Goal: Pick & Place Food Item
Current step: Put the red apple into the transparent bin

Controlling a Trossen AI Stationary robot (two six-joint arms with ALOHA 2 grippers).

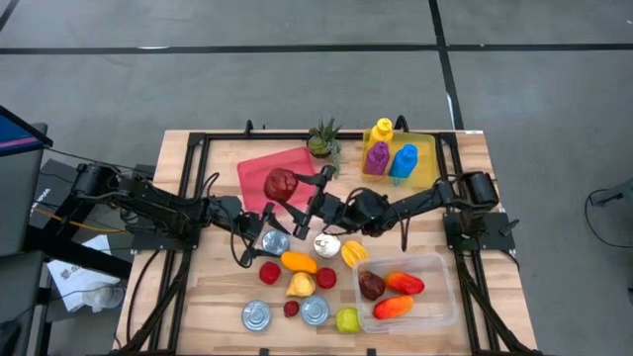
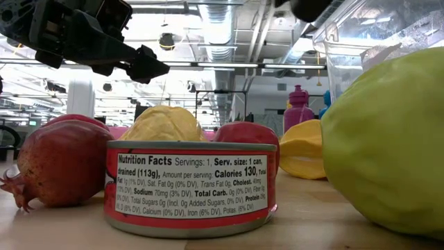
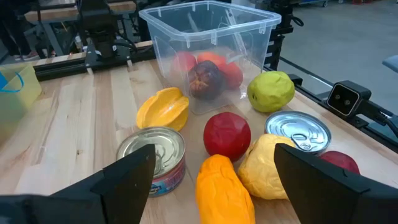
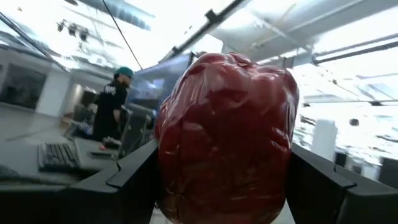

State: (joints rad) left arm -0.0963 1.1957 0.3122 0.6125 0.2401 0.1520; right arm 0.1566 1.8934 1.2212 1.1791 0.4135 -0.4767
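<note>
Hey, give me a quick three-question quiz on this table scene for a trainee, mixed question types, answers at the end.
1. True or false: the clear plastic bin is empty.
2. What sits between the fingers of the right gripper? A: a silver tin can. B: a dark red bell pepper. C: a yellow squeeze bottle.
3. Fill in: the left gripper, above the wooden table, has its jaws ___.
Key: 1 false, it holds red and orange food pieces. 2 B. 3 open.
</note>
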